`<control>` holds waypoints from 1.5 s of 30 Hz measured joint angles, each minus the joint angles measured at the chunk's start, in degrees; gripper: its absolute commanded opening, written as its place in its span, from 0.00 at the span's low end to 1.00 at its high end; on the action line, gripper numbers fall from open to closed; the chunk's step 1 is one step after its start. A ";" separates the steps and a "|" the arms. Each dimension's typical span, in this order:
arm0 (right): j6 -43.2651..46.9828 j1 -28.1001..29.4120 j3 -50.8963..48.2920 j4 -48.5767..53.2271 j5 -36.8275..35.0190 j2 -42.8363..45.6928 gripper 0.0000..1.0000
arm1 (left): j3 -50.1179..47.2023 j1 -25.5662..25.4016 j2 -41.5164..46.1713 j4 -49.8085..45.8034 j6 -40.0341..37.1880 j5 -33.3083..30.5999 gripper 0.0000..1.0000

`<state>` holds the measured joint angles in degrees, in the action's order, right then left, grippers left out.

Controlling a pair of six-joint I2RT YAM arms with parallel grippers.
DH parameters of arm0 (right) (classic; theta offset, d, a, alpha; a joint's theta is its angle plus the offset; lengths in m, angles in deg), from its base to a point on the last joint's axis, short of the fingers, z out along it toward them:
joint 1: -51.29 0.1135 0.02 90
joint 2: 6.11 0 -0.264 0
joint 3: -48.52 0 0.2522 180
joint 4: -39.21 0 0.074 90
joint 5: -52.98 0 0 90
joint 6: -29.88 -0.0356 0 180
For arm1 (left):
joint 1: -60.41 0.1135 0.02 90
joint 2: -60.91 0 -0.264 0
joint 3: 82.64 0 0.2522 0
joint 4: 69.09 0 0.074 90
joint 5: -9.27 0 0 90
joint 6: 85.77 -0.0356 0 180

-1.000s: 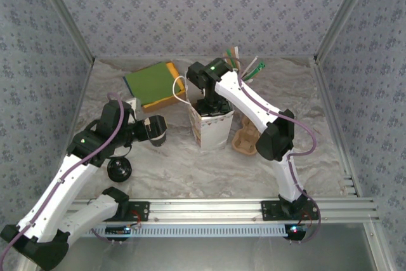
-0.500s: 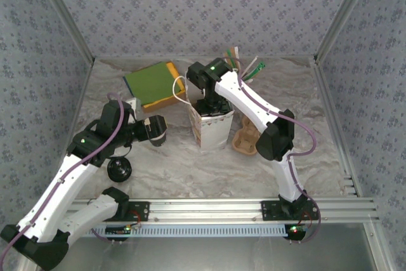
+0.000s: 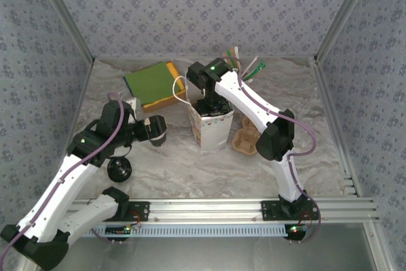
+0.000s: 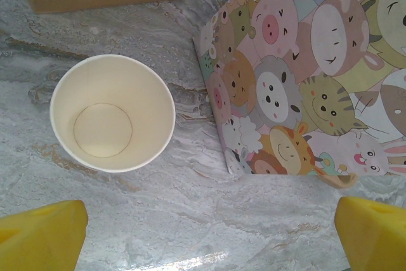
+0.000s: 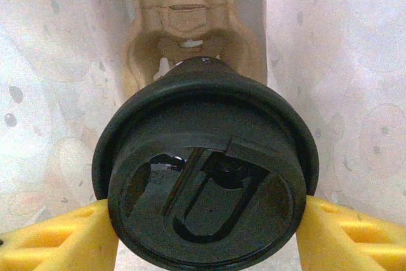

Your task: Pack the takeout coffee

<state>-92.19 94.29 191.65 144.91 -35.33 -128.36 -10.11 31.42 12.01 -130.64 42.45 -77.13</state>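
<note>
From above, my right claw (image 3: pixel 212 102) down in the bag (image 3: pixel 212 130) at mid-desk, my left claw (image 3: pixel 157 132) wide open left of it, left wrist, empty cup (image 4: pixel 112 112) below, right wrist, my yellow fingers (image 5: pixel 57 242) gripping the coffee (image 5: pixel 206 179) inside the bag

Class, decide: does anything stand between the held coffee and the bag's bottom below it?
Yes, something does. The right hand holds the takeout coffee above a cardboard carrier lying between the pale walls of the bag.
</note>
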 measured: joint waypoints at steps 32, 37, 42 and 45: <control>0.02 0.00 4.20 -0.02 0.02 -0.02 0.68 | 0.00 0.00 0.00 0.00 -0.02 0.00 1.00; 0.02 0.00 4.20 -0.02 0.02 -0.04 0.68 | 0.00 0.00 0.00 0.00 -0.02 0.00 0.99; 0.02 0.00 4.20 -0.02 0.02 -0.04 0.68 | 0.00 0.00 0.00 0.00 -0.02 0.00 1.00; 0.02 0.00 4.20 -0.02 0.02 -0.07 0.68 | 0.00 0.00 0.00 0.02 -0.02 0.00 0.99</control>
<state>-92.17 94.29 195.84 144.89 -35.31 -128.43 -10.11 31.42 12.01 -130.62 42.43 -77.13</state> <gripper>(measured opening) 0.686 0.997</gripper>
